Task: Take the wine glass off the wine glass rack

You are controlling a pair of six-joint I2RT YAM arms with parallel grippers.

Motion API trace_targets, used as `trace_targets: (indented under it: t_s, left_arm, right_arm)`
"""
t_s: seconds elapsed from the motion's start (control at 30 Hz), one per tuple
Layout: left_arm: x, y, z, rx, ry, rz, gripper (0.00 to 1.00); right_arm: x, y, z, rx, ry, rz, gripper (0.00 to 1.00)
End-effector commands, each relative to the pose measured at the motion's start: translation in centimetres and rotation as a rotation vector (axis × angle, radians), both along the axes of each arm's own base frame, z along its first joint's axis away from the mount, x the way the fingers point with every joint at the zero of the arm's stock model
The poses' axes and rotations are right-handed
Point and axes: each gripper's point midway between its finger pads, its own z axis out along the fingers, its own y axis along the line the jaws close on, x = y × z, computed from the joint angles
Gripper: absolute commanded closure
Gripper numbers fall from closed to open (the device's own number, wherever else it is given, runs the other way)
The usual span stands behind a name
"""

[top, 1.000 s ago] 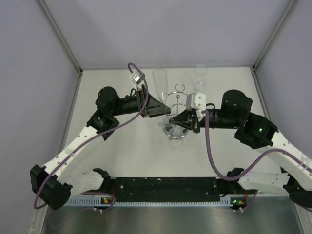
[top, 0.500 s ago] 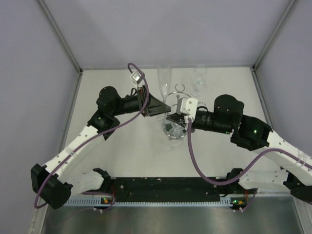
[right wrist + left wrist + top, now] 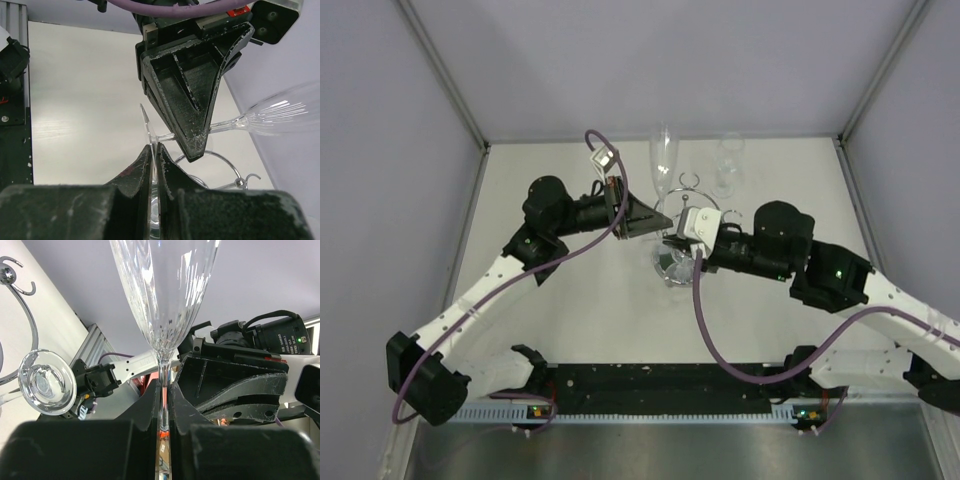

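Left end effector clamped narrow on the wine glass stem, just beside the wine glass rack, mid-counter toward the far edge. Right end effector: fingers pressed together at the glass foot. White counter, lilac walls.

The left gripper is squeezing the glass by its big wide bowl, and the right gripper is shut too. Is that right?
Not quite. The left gripper is squeezing the glass by its thin stem, just below the bowl, not by the bowl itself. The left wrist view shows this. The right gripper is shut too.
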Motion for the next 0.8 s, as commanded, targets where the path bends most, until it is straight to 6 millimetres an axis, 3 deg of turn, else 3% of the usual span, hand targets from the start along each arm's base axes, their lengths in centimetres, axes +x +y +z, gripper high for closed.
trace_targets:
  t_s: [0.0,0.13,0.2,0.5,0.77]
  left_arm:
    - [-0.2,0.1,1.5,-0.038,-0.091,-0.006,1.0]
    - [-0.2,0.1,1.3,-0.029,-0.111,-0.007,1.0]
    - [-0.2,0.0,1.0,-0.015,-0.115,-0.008,1.0]
    - [-2.3,0.5,0.6,0.023,-0.184,-0.107,1.0]
    - [-5.8,2.0,-0.8,0.08,-0.301,-0.226,1.0]
  right_arm:
    - [-0.7,-0.7,1.1,0.054,0.007,-0.008,0.92]
    - [-1.0,-1.9,1.7,0.09,0.056,-0.044,0.45]
    - [-1.5,-2.6,2.1,0.098,0.089,-0.05,0.37]
    - [-3.3,-6.2,7.4,0.22,0.19,-0.094,0.33]
    - [-3.0,-6.7,10.8,0.277,0.258,-0.147,0.33]
